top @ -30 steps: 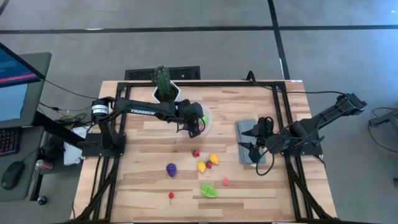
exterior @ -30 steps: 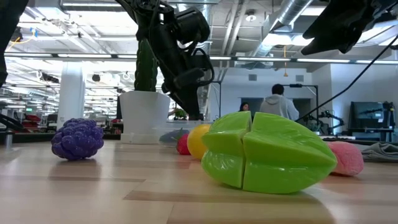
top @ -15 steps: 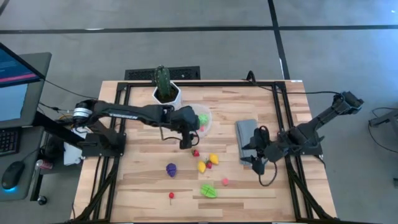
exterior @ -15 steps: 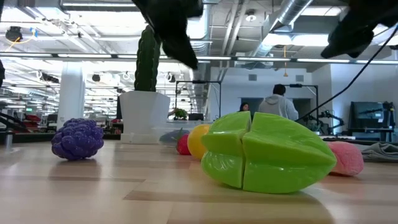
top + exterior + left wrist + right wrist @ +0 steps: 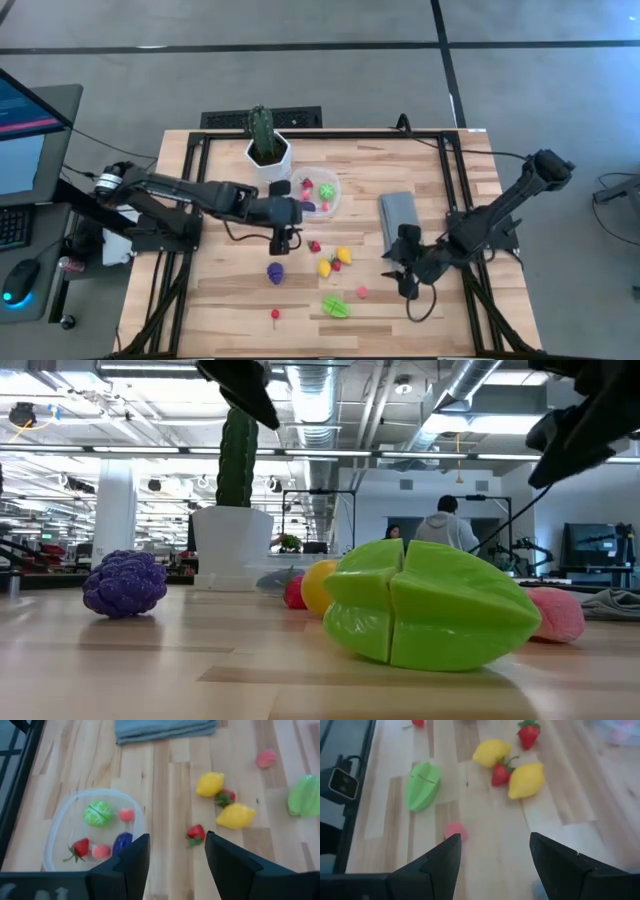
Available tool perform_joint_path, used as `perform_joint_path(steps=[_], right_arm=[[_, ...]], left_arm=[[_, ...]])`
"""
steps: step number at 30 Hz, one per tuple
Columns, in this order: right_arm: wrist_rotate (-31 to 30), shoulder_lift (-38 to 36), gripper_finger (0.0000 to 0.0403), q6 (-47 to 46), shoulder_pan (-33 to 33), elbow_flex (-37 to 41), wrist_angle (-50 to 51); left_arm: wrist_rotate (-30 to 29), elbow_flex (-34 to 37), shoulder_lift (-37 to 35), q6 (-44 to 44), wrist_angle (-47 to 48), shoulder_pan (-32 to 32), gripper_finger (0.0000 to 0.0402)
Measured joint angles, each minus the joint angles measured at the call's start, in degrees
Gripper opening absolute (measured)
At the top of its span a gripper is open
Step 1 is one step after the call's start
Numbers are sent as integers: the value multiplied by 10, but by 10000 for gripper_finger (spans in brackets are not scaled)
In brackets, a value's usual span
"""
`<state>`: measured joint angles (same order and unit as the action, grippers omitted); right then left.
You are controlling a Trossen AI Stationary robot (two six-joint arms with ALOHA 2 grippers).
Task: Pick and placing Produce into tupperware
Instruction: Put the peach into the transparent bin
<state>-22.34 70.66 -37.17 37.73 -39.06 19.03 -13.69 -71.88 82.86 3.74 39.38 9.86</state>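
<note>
Left hand point(image 5: 281, 243) released and empty just beside the tupperware point(image 5: 316, 192); right hand point(image 5: 404, 276) released, empty, well apart from it.

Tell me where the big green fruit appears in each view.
High view: green fruit, near the front edge.
Low view: it fills the centre foreground.
Left wrist view: at the right edge.
Right wrist view: upper left.
Shared landmark: the small pink fruit beside it.
</note>
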Motion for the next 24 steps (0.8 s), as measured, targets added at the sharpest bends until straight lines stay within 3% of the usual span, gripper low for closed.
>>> perform_joint_path(steps=[16, 24], right_arm=[[30, 160, 260, -13, 21, -1, -173], [28, 221, 260, -19, 28, -6, -230]], left_arm=[[-70, 0, -27, 97, 91, 99, 181], [-157, 0, -94, 171, 136, 143, 180]])
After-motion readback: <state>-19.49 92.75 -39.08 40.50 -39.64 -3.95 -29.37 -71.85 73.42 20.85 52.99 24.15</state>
